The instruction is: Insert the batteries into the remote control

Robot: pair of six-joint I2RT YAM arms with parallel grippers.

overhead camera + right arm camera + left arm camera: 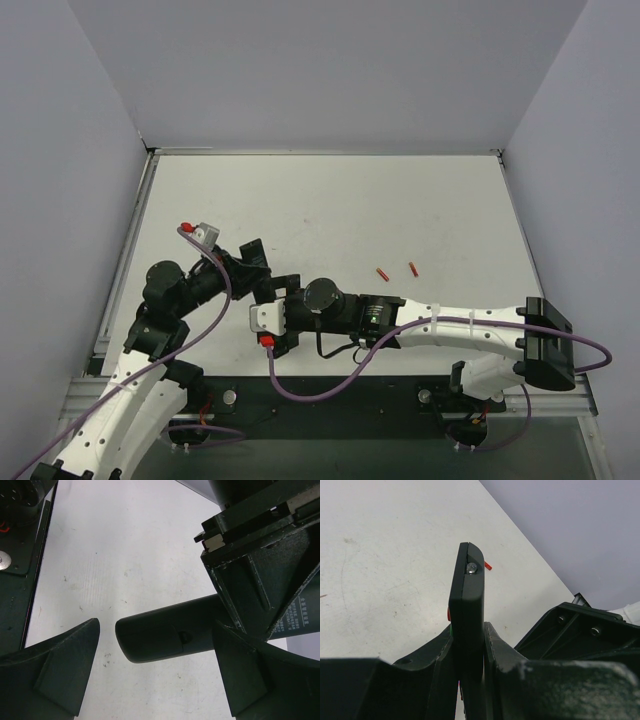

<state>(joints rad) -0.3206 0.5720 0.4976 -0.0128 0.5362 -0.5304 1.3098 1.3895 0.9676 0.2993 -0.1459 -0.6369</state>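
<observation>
So the left fingers (496, 647) are clamped tight on the remote control (467, 605), holding it on edge up off the desk (350, 200), over the near-left part and not far from the near edge. The right fingers (65, 665) are spread wide, and the free rounded end of the remote pokes into the gap between them without touching either one, as far as I can tell. The catch: in the right wrist view the remote's long axis runs from one finger toward the other, not across the gap. There's a little notch on the face toward that camera, so my guess is the back cover is the next job. The batteries are both lying loose on the desk, one (383, 273) just beside the other (413, 268), around the middle and off toward the right edge from the remote. The right arm is clearly the nearer one to grab them.
</observation>
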